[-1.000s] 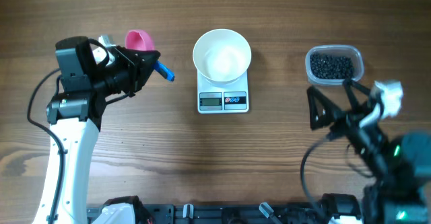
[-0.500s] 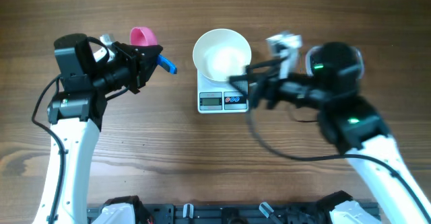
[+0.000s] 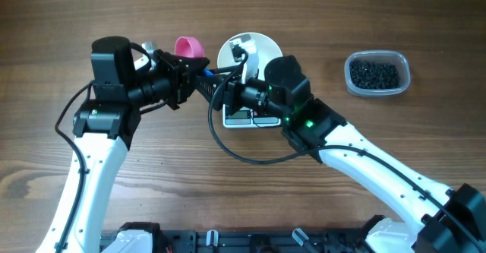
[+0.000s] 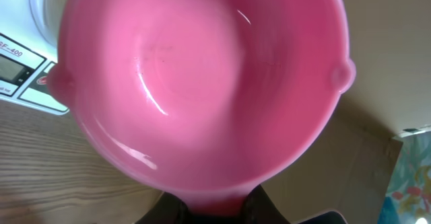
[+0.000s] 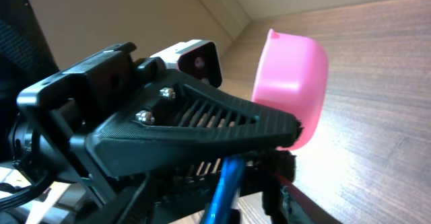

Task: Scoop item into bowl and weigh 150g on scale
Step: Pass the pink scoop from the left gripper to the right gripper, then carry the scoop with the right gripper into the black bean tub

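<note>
Right gripper [image 3: 215, 82] just swung to upper centre — grip unclear — meeting left gripper [image 3: 191, 74] clenched on empty scoop [image 3: 188, 48]; handover, seemingly.

surface [image 3: 152, 200]: brown wood grain, matt, fine streaks. pink scoop cup [image 4: 202, 83]: smooth glossy plastic, bright highlights inside; its handle [image 5: 225, 183] smooth blue plastic. bowl [image 3: 266, 44]: plain white, smooth. tub [image 3: 406, 71], upper right of the overhead frame: clear plastic. beans [image 3: 372, 74]: glossy black. left gripper [image 3: 190, 77]: matt black ribbed plastic, bright metal screws [image 5: 142, 116].
</note>
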`<state>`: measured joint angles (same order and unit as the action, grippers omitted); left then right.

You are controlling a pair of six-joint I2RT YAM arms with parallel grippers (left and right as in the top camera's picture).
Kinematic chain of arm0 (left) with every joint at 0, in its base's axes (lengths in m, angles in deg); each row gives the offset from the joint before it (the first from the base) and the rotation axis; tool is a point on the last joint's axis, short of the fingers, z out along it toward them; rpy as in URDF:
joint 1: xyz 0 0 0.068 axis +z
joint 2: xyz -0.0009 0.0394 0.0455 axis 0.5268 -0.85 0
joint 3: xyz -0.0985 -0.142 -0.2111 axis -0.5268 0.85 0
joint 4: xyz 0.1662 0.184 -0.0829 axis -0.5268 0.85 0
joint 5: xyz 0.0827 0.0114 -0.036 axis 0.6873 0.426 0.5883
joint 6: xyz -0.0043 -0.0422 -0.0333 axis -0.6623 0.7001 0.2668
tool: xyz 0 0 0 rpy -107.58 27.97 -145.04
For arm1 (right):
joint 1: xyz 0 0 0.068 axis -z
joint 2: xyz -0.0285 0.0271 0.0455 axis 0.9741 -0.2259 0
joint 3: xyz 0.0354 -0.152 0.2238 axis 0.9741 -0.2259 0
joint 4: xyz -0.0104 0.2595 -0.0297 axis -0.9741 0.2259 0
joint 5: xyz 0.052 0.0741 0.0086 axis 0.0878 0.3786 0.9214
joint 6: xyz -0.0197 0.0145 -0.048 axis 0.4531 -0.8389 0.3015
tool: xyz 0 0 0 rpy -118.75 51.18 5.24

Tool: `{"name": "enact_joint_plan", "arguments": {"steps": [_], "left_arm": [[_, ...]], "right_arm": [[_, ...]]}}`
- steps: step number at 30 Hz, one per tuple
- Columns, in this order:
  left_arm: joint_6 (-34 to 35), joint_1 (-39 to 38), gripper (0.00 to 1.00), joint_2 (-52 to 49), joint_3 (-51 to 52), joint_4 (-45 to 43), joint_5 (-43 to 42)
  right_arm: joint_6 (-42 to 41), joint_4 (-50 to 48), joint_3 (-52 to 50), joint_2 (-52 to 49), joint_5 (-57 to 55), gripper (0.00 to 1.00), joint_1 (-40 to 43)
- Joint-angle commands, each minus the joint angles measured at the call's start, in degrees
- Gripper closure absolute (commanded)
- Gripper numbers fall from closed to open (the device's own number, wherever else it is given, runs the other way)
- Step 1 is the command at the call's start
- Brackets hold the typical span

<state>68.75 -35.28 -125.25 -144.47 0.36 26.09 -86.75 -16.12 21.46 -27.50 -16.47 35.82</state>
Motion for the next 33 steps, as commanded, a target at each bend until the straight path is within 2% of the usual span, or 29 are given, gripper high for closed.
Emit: {"name": "enact_joint_plan", "arguments": {"steps": [1, 2, 5, 9, 11, 12, 14, 15, 16, 17, 19, 21, 23, 24, 29, 31, 33], "left_arm": [[0.1, -0.5, 0.96, 0.6, -1.0, 0.0, 0.5], [0.1, -0.5, 0.96, 0.6, -1.0, 0.0, 0.9], [0.1, -0.5, 0.96, 0.6, -1.0, 0.0, 0.9], [0.1, -0.5, 0.96, 0.6, -1.0, 0.0, 0.9], [-0.5, -0.5, 0.96, 0.6, -1.0, 0.0, 1.3], [-0.6, -0.5, 0.89, 0.6, -1.0, 0.0, 1.3], [-6.9, -0.5, 0.38, 0.6, -1.0, -0.2, 2.3], [-13.5, -0.5, 0.05, 0.6, -1.0, -0.3, 2.3], [-18.7, -0.5, 0.00, 0.6, -1.0, -0.5, 2.3], [-24.6, -0.5, 0.00, 0.6, -1.0, -0.6, 2.3], [-30.7, -0.5, 0.00, 0.6, -1.0, -0.9, 2.0], [-34.8, -0.5, 0.00, 0.6, -1.0, -1.9, 2.0], [-36.6, -0.5, 0.00, 0.6, -1.0, -3.2, 2.1], [-37.0, -0.5, 0.00, 0.6, -1.0, -3.2, 2.1], [-41.4, -0.5, 0.00, 0.5, -2.0, -1.2, 2.5], [-44.1, -0.5, 0.01, 0.4, -5.2, 3.5, 4.9], [-48.5, -0.6, 0.01, 0.1, -11.4, 12.3, 11.1]], "right_arm": [[-1.1, -0.3, 0.9, -0.8, -3.3, 0.65, 0.0], [-1.1, -0.2, 0.9, -0.8, -3.3, 0.71, 0.0], [-1.1, -0.2, 0.9, -0.8, -2.5, 0.96, 0.0], [-5.4, -0.2, 0.9, -0.8, -2.2, 0.95, 0.0], [-3.2, -0.5, 0.9, -0.8, -2.3, 0.96, 0.0], [-1.0, -0.7, 0.9, -0.8, -2.3, 0.96, 0.2], [-0.8, -0.1, 0.9, -0.8, -2.3, 0.96, 0.3], [-0.1, 0.1, 0.9, -0.8, -2.3, 0.96, 0.3], [0.8, 1.0, 1.5, -0.8, -1.8, 0.96, 0.5], [1.3, 3.7, 3.0, -0.8, -1.6, 0.96, 1.0], [4.7, 13.7, 8.5, -0.8, -1.2, 0.96, 2.3], [8.7, 25.4, 15.3, -0.8, -1.2, 0.96, 4.3], [13.5, 44.0, 26.1, -0.8, -1.2, 0.96, 10.9], [15.2, 48.7, 27.9, -0.8, -1.2, 0.96, 13.4], [22.6, 64.4, 29.3, -0.8, 0.5, 0.96, 25.2], [25.4, 68.1, 29.3, -0.8, 0.5, 0.96, 29.2], [27.8, 71.0, 29.3, -0.8, 0.5, 0.96, 33.2]]}}
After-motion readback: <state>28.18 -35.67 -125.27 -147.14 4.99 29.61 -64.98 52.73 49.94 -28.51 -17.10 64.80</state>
